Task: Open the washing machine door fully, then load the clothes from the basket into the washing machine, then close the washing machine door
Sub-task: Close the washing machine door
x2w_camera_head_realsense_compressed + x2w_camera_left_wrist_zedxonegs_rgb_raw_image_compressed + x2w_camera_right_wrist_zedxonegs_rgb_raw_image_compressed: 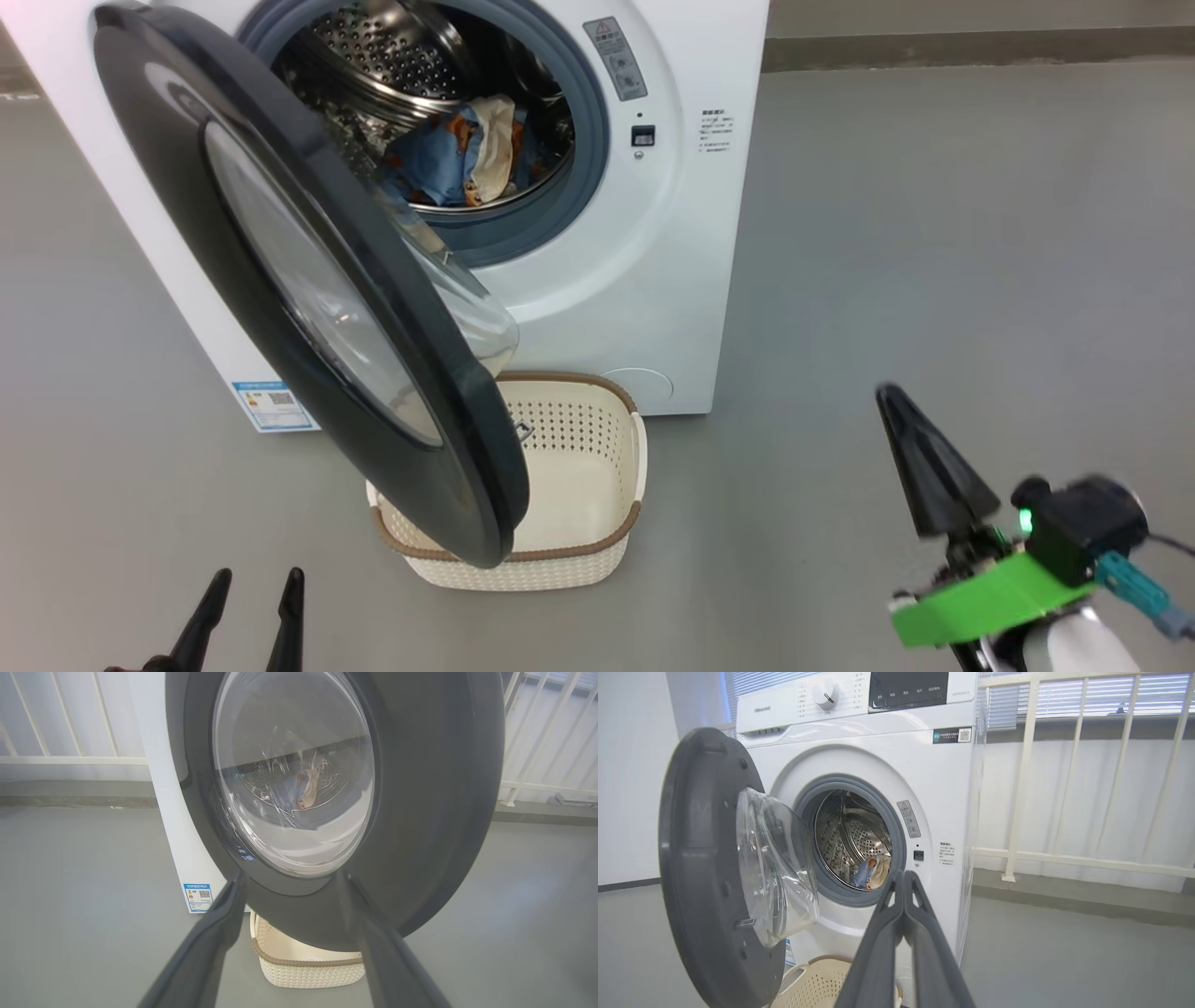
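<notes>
While the door (308, 289) gapes, blue clothes (448, 159) lie crumpled inside

glossy black washing machine door (280, 271), perforated steel drum (392, 56), perforated plastic basket (579, 467)

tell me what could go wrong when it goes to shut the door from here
1. The clothes appear to lie low near the front of the drum, close to the gasket. A fold might get pinched as the washing machine door shuts.
2. The basket sits below the door's lower edge. Whether the swing clears it is hard to judge.
3. The left end effector is open near the door's glossy, curved face, so a push there could slip off.
</notes>
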You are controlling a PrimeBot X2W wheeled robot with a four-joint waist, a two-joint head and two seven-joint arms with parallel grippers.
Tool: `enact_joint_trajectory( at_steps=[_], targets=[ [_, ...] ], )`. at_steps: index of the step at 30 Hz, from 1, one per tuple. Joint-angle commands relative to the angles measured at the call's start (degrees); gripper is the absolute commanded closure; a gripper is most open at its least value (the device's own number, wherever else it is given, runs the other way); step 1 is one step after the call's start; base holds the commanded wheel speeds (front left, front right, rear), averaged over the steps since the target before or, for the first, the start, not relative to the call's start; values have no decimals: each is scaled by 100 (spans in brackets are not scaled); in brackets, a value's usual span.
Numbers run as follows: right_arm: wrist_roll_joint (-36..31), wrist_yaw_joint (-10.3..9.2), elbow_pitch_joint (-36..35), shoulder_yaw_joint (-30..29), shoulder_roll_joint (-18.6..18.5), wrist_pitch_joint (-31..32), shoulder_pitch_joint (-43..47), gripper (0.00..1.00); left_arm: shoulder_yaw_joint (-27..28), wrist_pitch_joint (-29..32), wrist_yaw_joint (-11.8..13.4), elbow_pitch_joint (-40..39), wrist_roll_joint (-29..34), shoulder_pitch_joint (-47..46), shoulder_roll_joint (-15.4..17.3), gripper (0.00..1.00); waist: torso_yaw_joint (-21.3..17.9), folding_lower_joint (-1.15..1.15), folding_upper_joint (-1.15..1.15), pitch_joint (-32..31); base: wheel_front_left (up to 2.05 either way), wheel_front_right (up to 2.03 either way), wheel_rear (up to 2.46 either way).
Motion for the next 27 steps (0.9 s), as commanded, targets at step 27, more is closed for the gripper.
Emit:
enact_joint_trajectory(
  at_steps=[27],
  targets=[
    [466, 9, -515, 3208, 352, -27, -3208, 100, 7, -52, -9, -217, -11, -356, 92, 0, 912, 0, 0, 119, 0, 0, 0]
  ],
)
